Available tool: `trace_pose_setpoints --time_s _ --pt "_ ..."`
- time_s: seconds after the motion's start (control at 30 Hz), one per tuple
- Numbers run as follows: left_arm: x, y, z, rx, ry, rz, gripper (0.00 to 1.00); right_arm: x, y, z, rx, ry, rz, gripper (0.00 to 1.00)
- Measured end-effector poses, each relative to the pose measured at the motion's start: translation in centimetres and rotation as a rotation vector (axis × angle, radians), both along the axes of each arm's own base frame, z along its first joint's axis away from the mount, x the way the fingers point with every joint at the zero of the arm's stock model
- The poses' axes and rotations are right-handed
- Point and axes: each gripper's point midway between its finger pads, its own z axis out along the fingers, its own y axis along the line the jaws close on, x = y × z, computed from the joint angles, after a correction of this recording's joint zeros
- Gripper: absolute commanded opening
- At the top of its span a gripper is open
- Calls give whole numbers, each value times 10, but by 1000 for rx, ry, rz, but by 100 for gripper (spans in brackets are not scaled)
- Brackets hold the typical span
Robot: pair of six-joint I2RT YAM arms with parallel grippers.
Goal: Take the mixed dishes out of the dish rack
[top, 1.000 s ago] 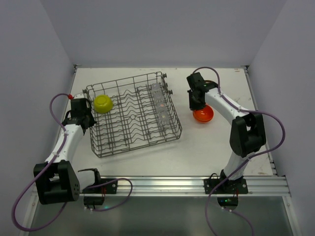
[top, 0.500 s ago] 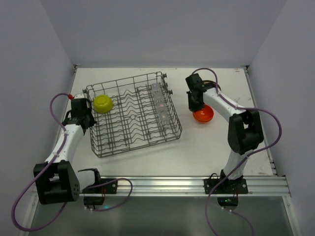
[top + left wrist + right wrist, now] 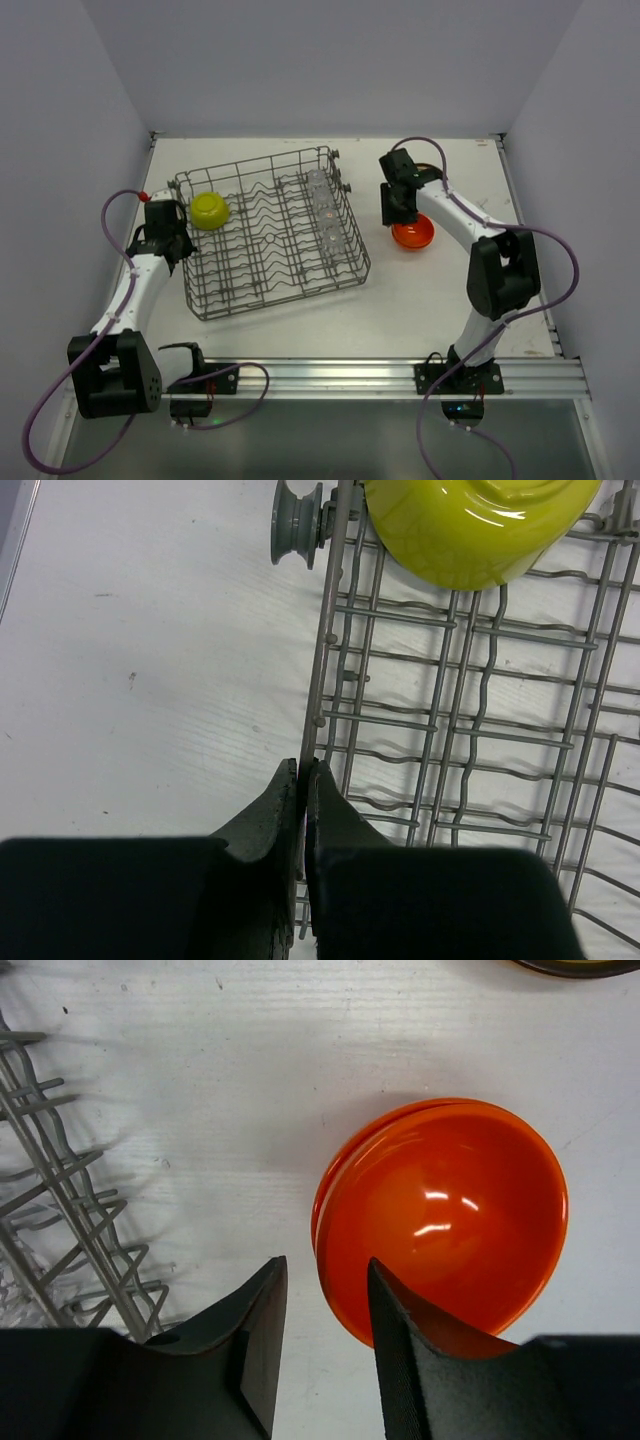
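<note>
2 orange bowls [image 3: 440,1210] unloaded; lime bowl [image 3: 209,210], glass cups [image 3: 323,210] left in dish rack [image 3: 262,299]. Right gripper [image 3: 325,1262] parted; left gripper [image 3: 302,765] clamped on its rim.

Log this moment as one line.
left gripper: shut on dish rack | right gripper: open over orange bowls | lime-yellow bowl: in dish rack

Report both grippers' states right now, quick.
Left gripper: closed, pinching the dish rack by its edge wire.
Right gripper: open, holding nothing, beside the rim of the orange bowl.
</note>
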Motion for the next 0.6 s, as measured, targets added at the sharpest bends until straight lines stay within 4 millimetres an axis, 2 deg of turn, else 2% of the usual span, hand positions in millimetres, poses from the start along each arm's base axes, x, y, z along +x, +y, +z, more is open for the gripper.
trace_pose_setpoints --time_s 0.13,0.33,0.53,0.6 --pt "-1 -1 3 1 -7 -2 4 -5 -3 25 17 -49 -2 45" --pt "-3 -2 4 1 -8 -4 10 -16 -9 90 75 -210 -6 50" --pt "-6 -3 4 -1 0 -8 15 -46 -8 148 205 -396 46 75" --pt "-6 -3 5 1 -5 -6 15 -57 -2 162 272 -459 90 78"
